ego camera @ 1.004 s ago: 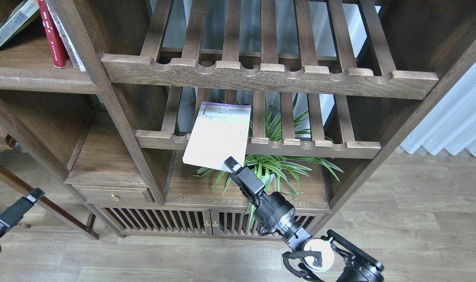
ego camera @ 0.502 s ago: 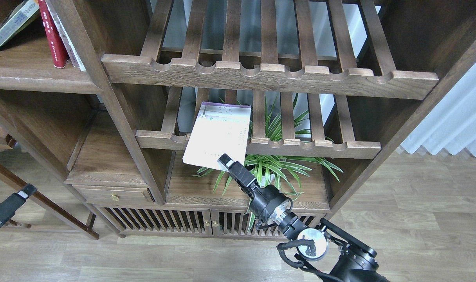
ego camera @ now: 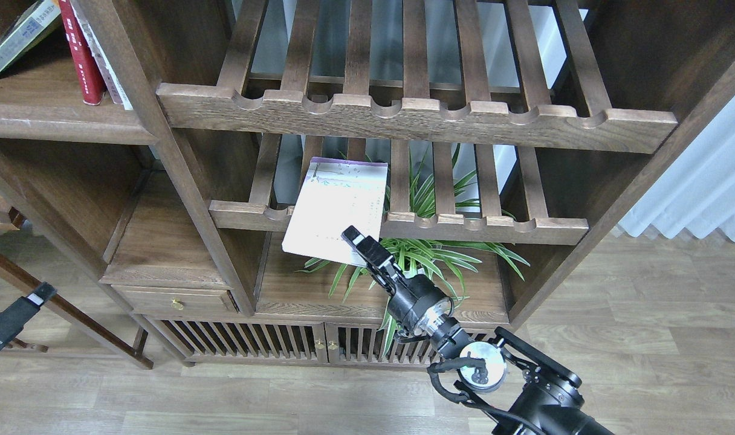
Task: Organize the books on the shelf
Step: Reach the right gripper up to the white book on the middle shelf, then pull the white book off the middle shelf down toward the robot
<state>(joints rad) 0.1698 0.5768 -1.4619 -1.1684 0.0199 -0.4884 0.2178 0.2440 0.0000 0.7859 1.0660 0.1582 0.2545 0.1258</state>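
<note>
Head view. The thin pale lavender-white paperback (ego camera: 338, 212) lies tilted across the lower slatted rack (ego camera: 464, 228), its near corner overhanging the scalloped front rail; its faint print is too small to read. The right gripper (ego camera: 354, 237) pinches that near corner, fingers closed on it. The left gripper (ego camera: 17, 314) hangs low; how far it is open cannot be told. On the solid dark-brown shelf (ego camera: 59, 124) at upper left stand a red book (ego camera: 80, 57) and a leaning grey-green book (ego camera: 20, 36), titles illegible.

My right claw (ego camera: 356, 239) covers the pale book's (ego camera: 337, 208) near corner; its fingers blur together. Left claw (ego camera: 32, 296): too dark to read.
</note>
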